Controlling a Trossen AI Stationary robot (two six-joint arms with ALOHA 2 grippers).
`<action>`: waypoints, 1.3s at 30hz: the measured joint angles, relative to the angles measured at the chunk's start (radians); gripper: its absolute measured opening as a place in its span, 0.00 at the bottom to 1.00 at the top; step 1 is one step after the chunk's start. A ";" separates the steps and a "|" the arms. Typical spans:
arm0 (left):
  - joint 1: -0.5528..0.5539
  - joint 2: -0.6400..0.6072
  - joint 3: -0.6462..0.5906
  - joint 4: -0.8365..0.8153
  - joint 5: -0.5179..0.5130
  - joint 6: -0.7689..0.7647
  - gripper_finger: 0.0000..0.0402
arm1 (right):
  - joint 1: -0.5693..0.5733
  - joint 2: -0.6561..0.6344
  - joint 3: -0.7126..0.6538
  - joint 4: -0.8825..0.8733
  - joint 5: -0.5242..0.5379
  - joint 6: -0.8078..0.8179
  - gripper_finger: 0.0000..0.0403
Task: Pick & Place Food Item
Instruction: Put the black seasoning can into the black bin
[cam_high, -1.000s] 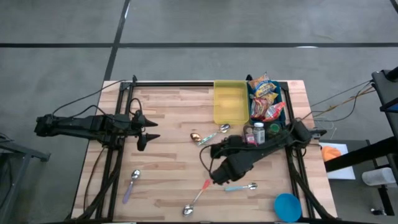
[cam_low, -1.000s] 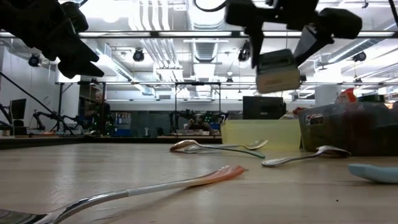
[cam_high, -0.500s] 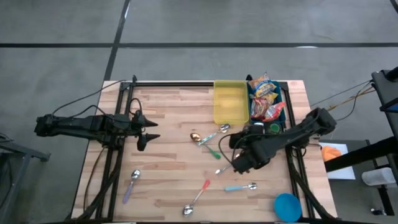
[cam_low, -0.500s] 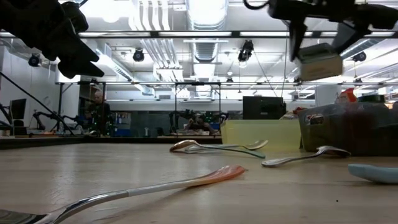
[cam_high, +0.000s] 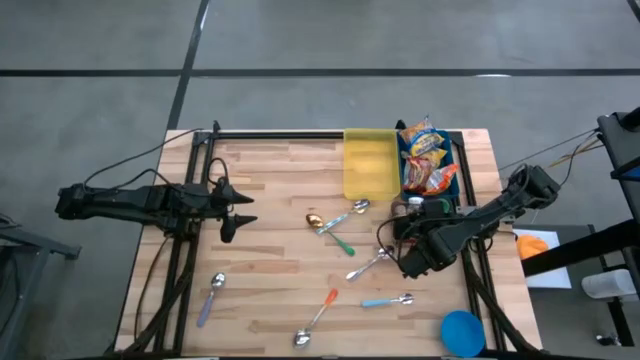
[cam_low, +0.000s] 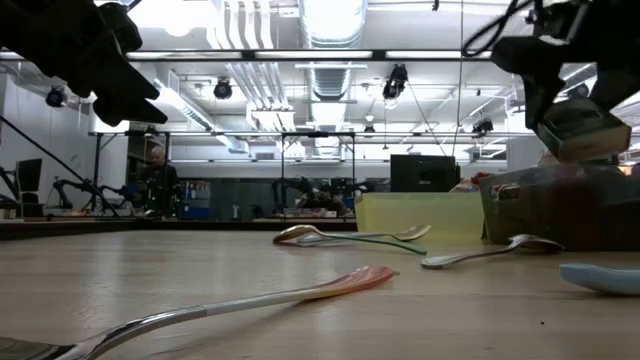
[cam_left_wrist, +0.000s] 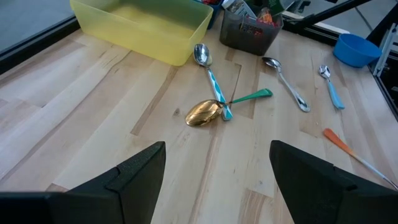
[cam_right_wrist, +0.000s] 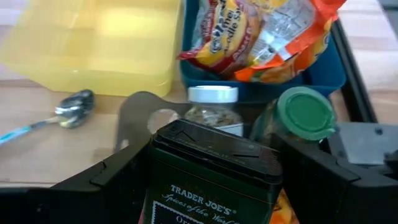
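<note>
My right gripper (cam_high: 413, 263) is shut on a dark tin with a "Trader Joe's" label (cam_right_wrist: 211, 177), held above the table's right side, near a dark container (cam_high: 425, 212) of jars. In the low view the tin (cam_low: 580, 130) hangs tilted high above the tabletop. Beyond it stand an empty yellow bin (cam_high: 369, 165) and a blue bin (cam_high: 452, 150) with snack packs (cam_high: 425, 160). At the table's left side my left gripper (cam_high: 240, 210) waits open, off the table, nothing between its fingers (cam_left_wrist: 140, 171). My right gripper pinches the tin between its two fingers, one on each of two opposite side walls (cam_right_wrist: 155, 186), below the lid. The fingers (cam_right_wrist: 115, 180) slant down toward the table's back. The tin is lifted clear of the table and tilted.
Several spoons lie scattered over the middle and front of the table, among them a gold one (cam_high: 314, 219) and an orange-handled one (cam_high: 322, 312). A blue bowl (cam_high: 462, 332) sits at the front right corner. A white-lidded jar (cam_right_wrist: 212, 106) and a green-lidded jar (cam_right_wrist: 305, 115) stand in the dark container.
My right gripper has carried the tin from the table's middle front toward the right edge, keeping it shut between the fingers and clear of the table. The tin now tilts more than before.
</note>
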 joint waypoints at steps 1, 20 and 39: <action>0.000 0.000 0.000 0.000 0.000 0.000 0.72 | 0.003 -0.003 -0.015 0.001 0.000 0.000 0.75; 0.000 0.000 0.000 0.000 0.000 0.000 0.72 | 0.007 -0.036 -0.211 0.000 -0.041 0.000 0.75; 0.000 0.000 0.000 0.000 0.000 0.000 0.72 | 0.008 -0.029 -0.211 0.002 -0.042 0.022 0.75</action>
